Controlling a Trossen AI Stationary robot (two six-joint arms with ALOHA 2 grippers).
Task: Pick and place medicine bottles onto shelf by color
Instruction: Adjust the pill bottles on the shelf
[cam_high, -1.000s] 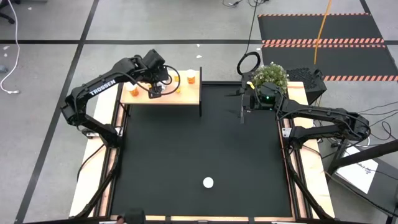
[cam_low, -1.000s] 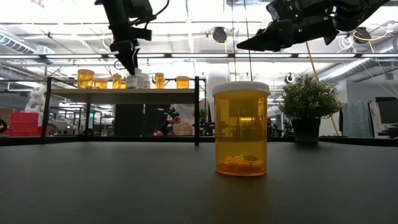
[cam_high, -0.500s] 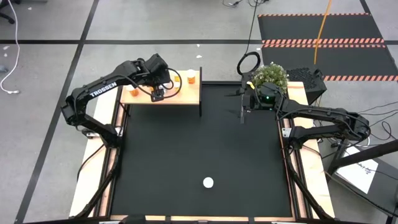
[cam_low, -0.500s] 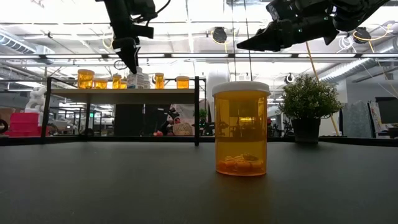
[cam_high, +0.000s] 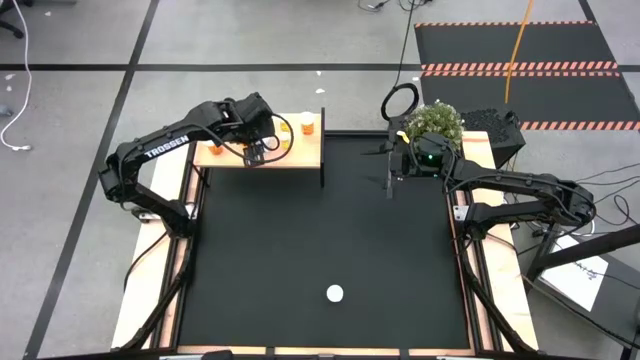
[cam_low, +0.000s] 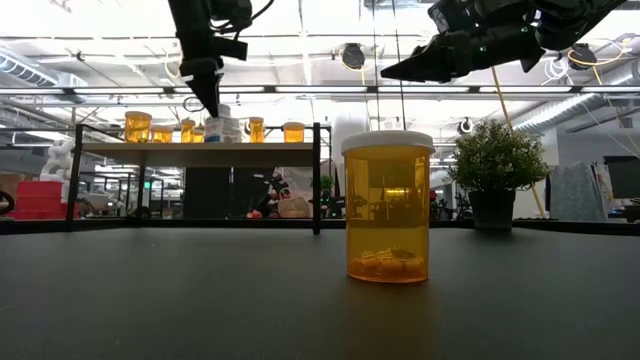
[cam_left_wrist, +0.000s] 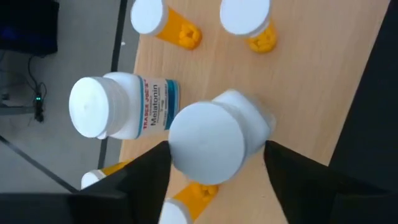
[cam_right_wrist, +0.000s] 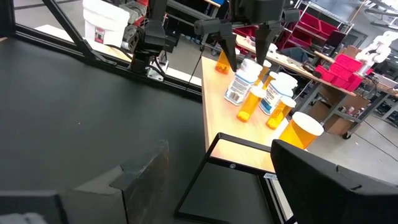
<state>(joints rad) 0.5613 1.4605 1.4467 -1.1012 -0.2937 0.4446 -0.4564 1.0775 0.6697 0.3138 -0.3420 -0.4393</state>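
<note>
- Two white bottles (cam_left_wrist: 161, 118) stand on the shelf (cam_high: 305, 152); left gripper (cam_high: 252, 152) has lowered astride one, jaws narrower than before, not visibly gripping.
- Right gripper (cam_high: 391, 172) unchanged, open, empty.
- One orange bottle (cam_low: 388, 206) remains on the mat.

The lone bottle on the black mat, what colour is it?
Orange bottle with a white cap, clearest in the low view.

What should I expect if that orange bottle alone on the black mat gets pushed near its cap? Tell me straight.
The orange bottle probably tips rather than slides: it stands upright, taller than wide. It looks light, since only a few pills lie at its bottom. Once over, its round body would likely roll across the black mat.
</note>
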